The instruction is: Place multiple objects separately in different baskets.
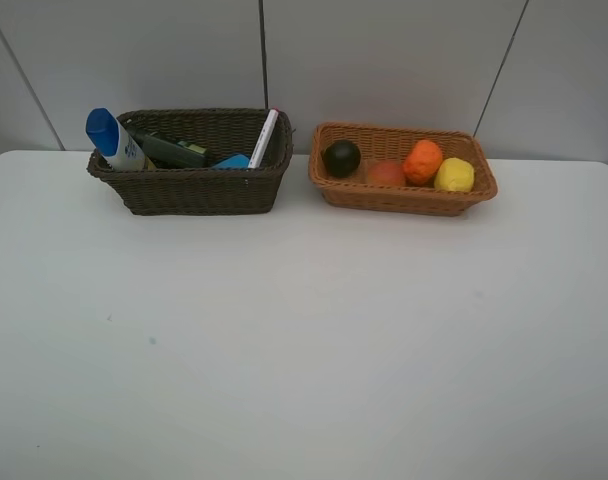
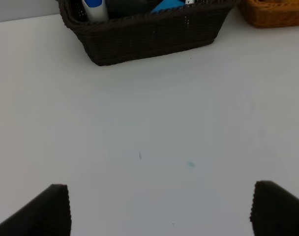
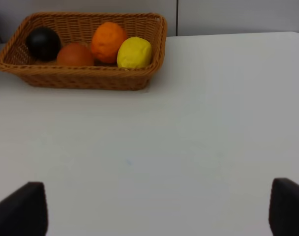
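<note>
The dark brown basket (image 1: 194, 190) at the back left holds a white bottle with a blue cap (image 1: 112, 140), a dark grey-green box bottle (image 1: 169, 150), a white pink-tipped marker (image 1: 264, 138) leaning on its right wall, and a blue item (image 1: 232, 161). In the light orange-tan basket (image 1: 404, 196) at the back right lie a mangosteen (image 1: 341, 157), a red-orange fruit (image 1: 386, 173), an orange (image 1: 422, 161) and a lemon (image 1: 454, 175). Neither arm shows in the exterior high view. My left gripper (image 2: 162, 209) is open above bare table, short of the brown basket (image 2: 149, 37). Wide open too, my right gripper (image 3: 159, 209) hangs short of the tan basket (image 3: 80, 76).
A white table (image 1: 304, 340) carries both baskets near its far edge, in front of a grey panelled wall (image 1: 384, 60). A few small blue-green specks (image 1: 152, 341) mark the tabletop.
</note>
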Controlling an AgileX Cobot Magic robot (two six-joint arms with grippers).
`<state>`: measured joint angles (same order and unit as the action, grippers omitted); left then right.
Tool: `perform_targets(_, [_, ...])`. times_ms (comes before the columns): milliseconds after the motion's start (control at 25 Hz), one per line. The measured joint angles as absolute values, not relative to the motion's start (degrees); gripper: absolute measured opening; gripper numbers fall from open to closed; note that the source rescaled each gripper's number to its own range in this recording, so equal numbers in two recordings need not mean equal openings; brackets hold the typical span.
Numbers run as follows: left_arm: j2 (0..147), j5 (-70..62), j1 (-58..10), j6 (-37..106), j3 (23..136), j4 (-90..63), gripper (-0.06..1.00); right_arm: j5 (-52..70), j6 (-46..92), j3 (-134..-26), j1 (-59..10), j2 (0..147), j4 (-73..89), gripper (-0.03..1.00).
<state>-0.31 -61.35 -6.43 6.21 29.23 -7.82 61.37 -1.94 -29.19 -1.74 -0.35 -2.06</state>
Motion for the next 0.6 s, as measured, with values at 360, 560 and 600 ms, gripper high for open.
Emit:
perform_targets(360, [-0.31,-61.35,-6.43,6.21,29.23,-7.82,0.84,61.37,-1.94,-29.19,-1.74,-0.35,-2.06,1.00])
perform_targets(560, [-0.31,-61.35,-6.43,6.21,29.23,-7.82,0.84,61.37,-1.94,-29.19,-1.74,-0.35,-2.06,1.00])
perform_targets(600, [-0.31,-61.35,-6.43,6.21,29.23,-7.82,0.84,61.37,-1.94,-29.19,-1.74,-0.35,-2.06,1.00])
